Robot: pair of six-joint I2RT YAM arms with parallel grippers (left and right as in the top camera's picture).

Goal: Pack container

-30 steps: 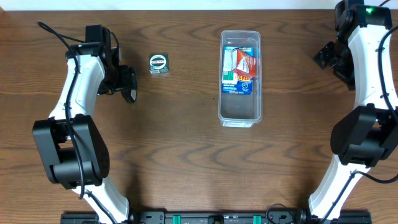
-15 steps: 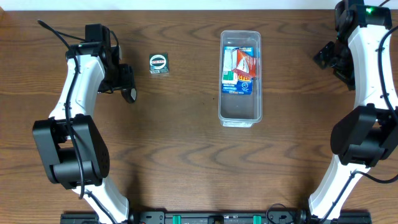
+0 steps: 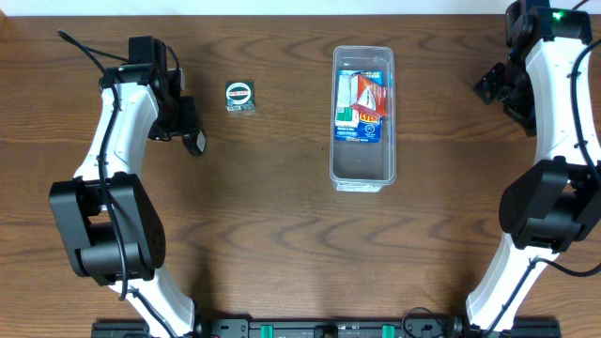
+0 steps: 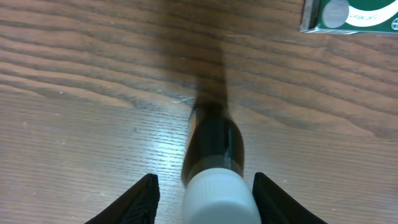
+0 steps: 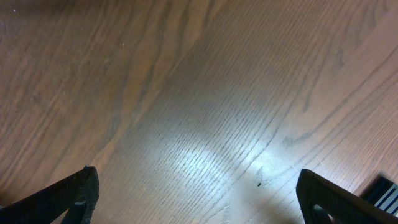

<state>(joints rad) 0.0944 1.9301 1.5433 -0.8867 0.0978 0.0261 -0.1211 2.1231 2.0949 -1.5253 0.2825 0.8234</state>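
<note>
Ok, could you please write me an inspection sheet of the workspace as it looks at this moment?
Surface: dark brown wooden table, bare grain, no spill seen.
Job's things: long clear plastic rectangular container standing upright; colourful printed packets lie in its far half and its near half is empty.
Clutter: small green box with round white label on the table, left of the container and apart from it.
Grippers: left gripper part open around a small dark bottle with white cap; right gripper open, nothing between its fingers.
Cables: black cable by the left arm.
Surroundings: black rail at the near edge; otherwise nothing seen.
</note>
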